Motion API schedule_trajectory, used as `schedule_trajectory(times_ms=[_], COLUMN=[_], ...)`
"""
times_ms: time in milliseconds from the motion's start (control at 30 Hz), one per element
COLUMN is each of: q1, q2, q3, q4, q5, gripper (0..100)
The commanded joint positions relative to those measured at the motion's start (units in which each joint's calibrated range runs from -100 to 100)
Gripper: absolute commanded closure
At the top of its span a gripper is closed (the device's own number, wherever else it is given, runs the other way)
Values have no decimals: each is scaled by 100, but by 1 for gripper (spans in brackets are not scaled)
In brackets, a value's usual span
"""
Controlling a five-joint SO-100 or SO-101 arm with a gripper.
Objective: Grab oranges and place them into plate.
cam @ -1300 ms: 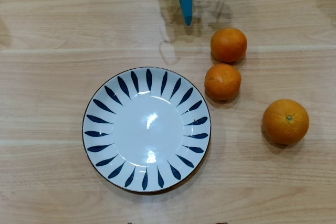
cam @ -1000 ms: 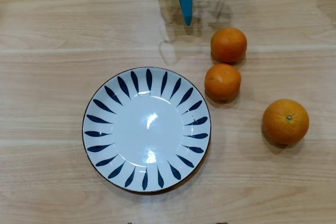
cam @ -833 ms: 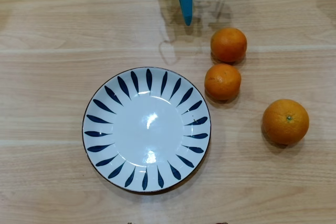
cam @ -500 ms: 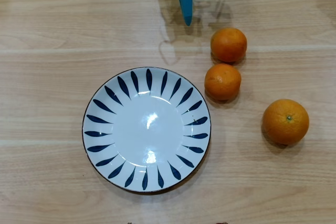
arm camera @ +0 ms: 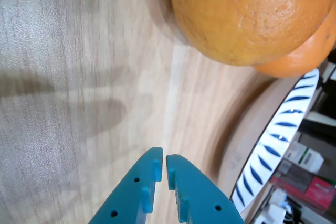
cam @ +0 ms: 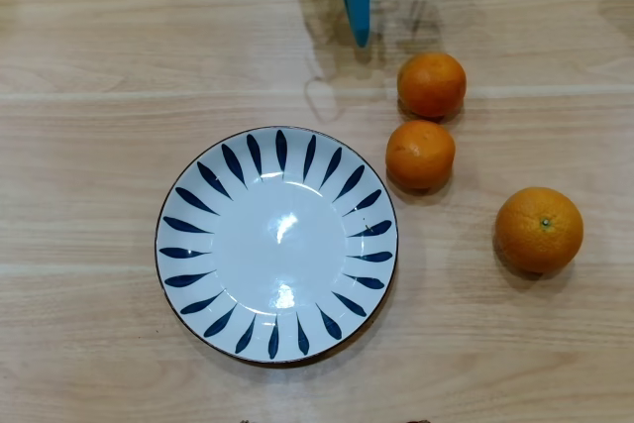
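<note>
Three oranges lie on the wooden table in the overhead view: a small one [cam: 432,84] at upper right, a second small one [cam: 420,155] just below it, and a larger, lighter one [cam: 539,230] with a green stem dot at right. The white plate [cam: 203,185] with dark blue leaf strokes sits at centre and holds nothing. My blue gripper [cam: 362,37] is at the top edge, left of the upper small orange, above the plate. In the wrist view the gripper [arm camera: 162,162] is shut and empty, with an orange [arm camera: 247,14] close ahead and the plate rim [arm camera: 286,129] at right.
Bare wooden table surrounds the plate on the left and bottom in the overhead view. Boxes and clutter [arm camera: 310,182] show beyond the table edge at the right of the wrist view.
</note>
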Motion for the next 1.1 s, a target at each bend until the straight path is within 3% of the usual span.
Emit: schedule_trajectory(times_ms=[0, 700, 1067], q1=[-30, -95, -555], q2=[-59, 51, 4032], q3=[-31, -148, -4168], q4=[27, -42, 18], q5=[15, -27, -6], gripper=[98, 98, 98])
